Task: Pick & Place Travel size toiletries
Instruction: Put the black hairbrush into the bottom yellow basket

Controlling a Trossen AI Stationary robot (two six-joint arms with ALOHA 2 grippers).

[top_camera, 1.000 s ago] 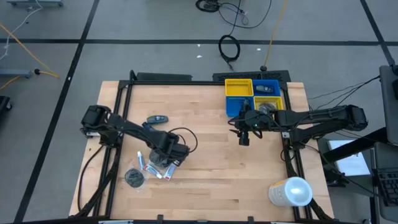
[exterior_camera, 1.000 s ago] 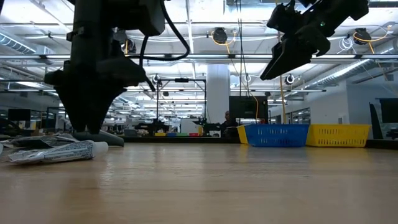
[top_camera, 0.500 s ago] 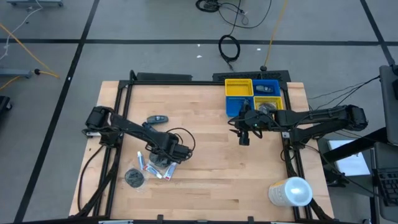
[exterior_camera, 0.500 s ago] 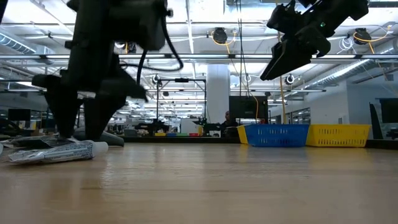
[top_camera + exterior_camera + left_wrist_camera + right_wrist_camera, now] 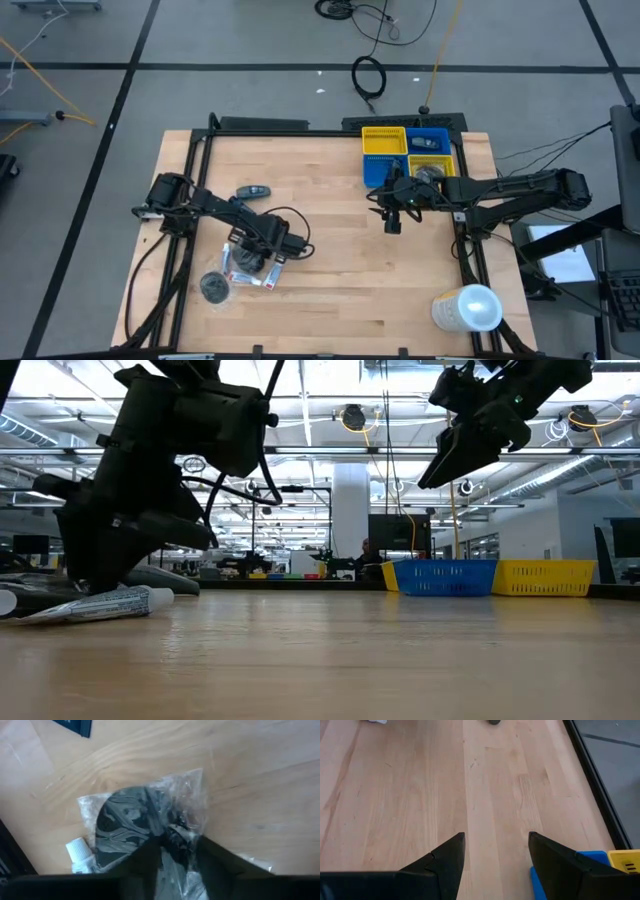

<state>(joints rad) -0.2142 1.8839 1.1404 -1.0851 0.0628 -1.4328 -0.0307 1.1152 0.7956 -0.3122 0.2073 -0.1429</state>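
Note:
The toiletries lie at the table's left. A round dark tin (image 5: 213, 287) in a clear bag (image 5: 187, 790) sits next to white tubes (image 5: 240, 270), with one tube cap (image 5: 77, 851) showing in the left wrist view. A dark item (image 5: 252, 191) lies farther back. My left gripper (image 5: 246, 264) is down among them, closing on the bag's crumpled edge. My right gripper (image 5: 392, 222) hangs open above the table beside the bins, holding nothing. My left gripper (image 5: 179, 857) is closing on the crumpled edge of the clear bag (image 5: 176, 836) between its two fingers, on the side of the tin (image 5: 127, 827) nearest the fingers. It comes slanting down from the table's left. Bag and tin lie on the table.
Yellow (image 5: 384, 141) and blue (image 5: 430, 140) bins stand at the far right edge, with another blue one (image 5: 376, 172) just behind my right gripper. A big white cylinder (image 5: 468, 308) lies at the near right corner. Bare wood (image 5: 340, 270) spans the middle.
My left gripper has moved toward the table's near left, to the bagged tin, and tipped over more steeply. Its fingers, wider apart half a second ago, are closing on the bag's edge. The tin and tubes have stayed in place. The right arm has kept still.

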